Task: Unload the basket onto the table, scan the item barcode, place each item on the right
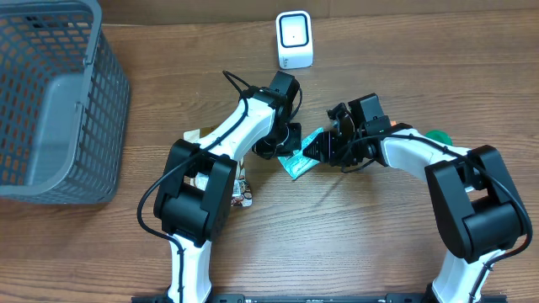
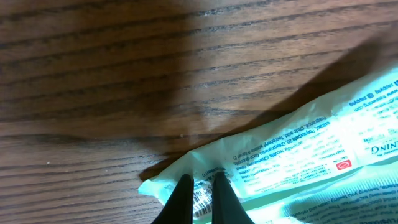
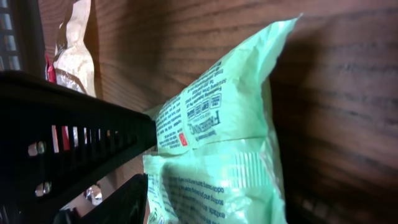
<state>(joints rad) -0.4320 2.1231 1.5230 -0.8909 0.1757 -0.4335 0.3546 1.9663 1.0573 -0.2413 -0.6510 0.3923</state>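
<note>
A wood-grain bench point(image 1: 354, 244) fills every view, with a small white scanner point(image 1: 294, 39) standing at its far edge. The green packet point(image 1: 296, 162) hangs on the robot's side of the scanner, almost straight in front of it, between the two wrists. Its long axis runs slantwise, one end toward each arm.

The left fingers point(image 2: 183, 199) are pinched shut on one printed corner of the packet. The right fingers point(image 3: 74, 124) stand part open about the opposite end. I cannot tell whether they press it.

Judged from the overhead view, the left wrist is the nearer to the scanner, so the carry probably falls to it. The bench between packet and scanner is bare. A grey basket point(image 1: 50, 101) sits well to the scanner's left. The two wrists crowd each other, so turning room is tight.
</note>
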